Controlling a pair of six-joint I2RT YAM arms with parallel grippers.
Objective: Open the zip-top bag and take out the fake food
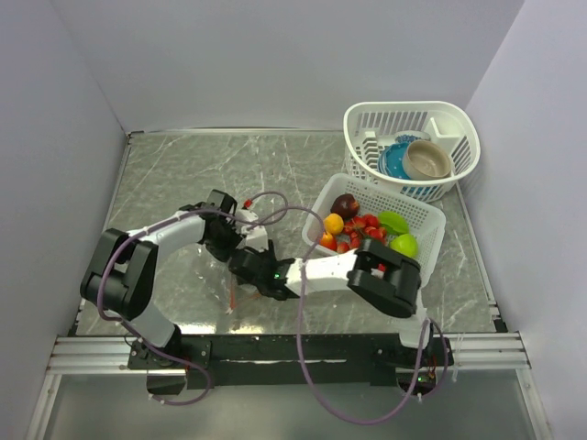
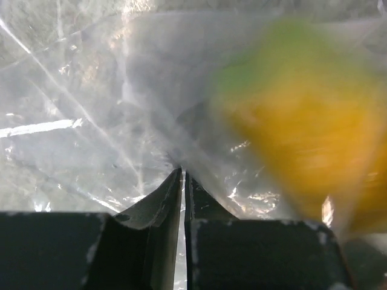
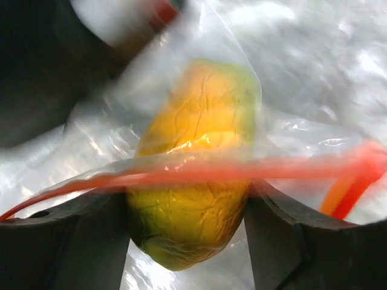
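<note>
Left gripper (image 2: pixel 182 174) has its two fingers pressed together on a fold of the zip-top bag (image 2: pixel 91 96), pinching the clear film at their tips. Right gripper (image 3: pixel 184 199) is clamped on a yellow-orange fake fruit (image 3: pixel 193 139) with a green tinge, one finger (image 3: pixel 60 241) on each side. Whether bag film lies between the pads and the fruit I cannot tell. The bag's orange-red zip strip (image 3: pixel 290 166) runs across the front of the fruit, whose upper part sits inside the clear plastic.

Seen from the top, both grippers meet close together over the marbled table (image 1: pixel 183 174), left of centre. To their right, a white slotted tray (image 1: pixel 429 240) holds more fake food (image 1: pixel 362 229) in red, orange and green. Behind it, a round white basket (image 1: pixel 408 106) holds a blue bowl (image 1: pixel 393 160) and a beige bowl (image 1: pixel 426 160).
</note>
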